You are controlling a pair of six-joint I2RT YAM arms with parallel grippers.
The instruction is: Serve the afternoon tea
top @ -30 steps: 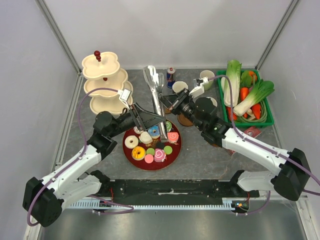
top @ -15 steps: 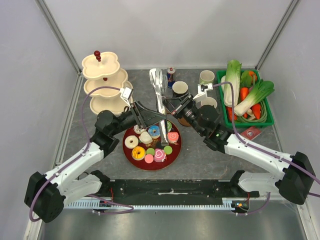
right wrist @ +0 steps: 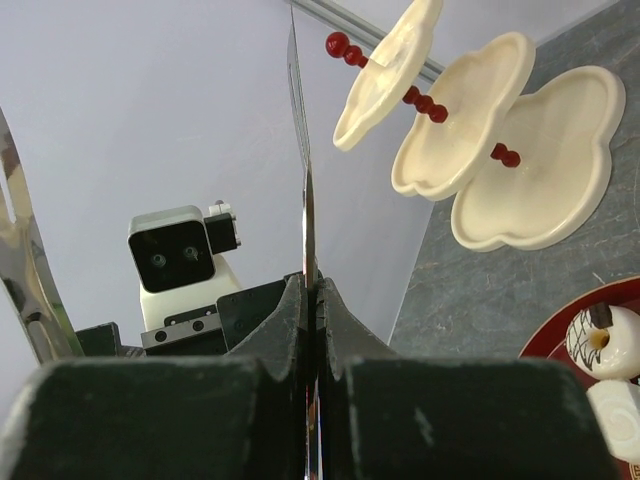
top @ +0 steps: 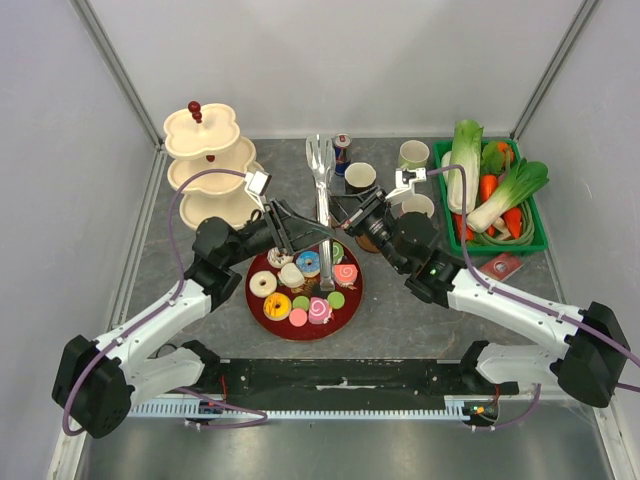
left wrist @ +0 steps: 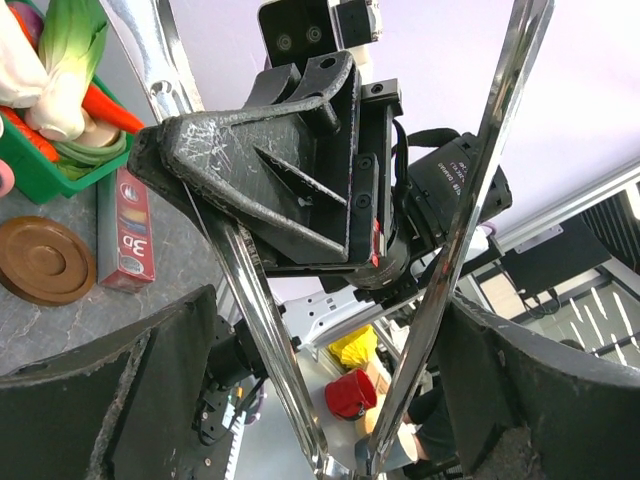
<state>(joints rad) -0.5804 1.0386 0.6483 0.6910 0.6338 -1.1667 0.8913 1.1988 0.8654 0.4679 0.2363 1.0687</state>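
over grey table (top: 400,310), tongs (top: 322,190) in right fingers (right wrist: 160,420)

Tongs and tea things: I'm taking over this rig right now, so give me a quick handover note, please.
Right gripper: shut on one arm of the tongs, held above the red plate.
Left gripper: open, jaws either side of both tong arms, no grip.
Pastries: all on the plate. Black mug and pale green mug: at the back.
Done: nothing served; tiered stand holds no pastry.
To do: probably grip the tongs, then move pastries to the stand.
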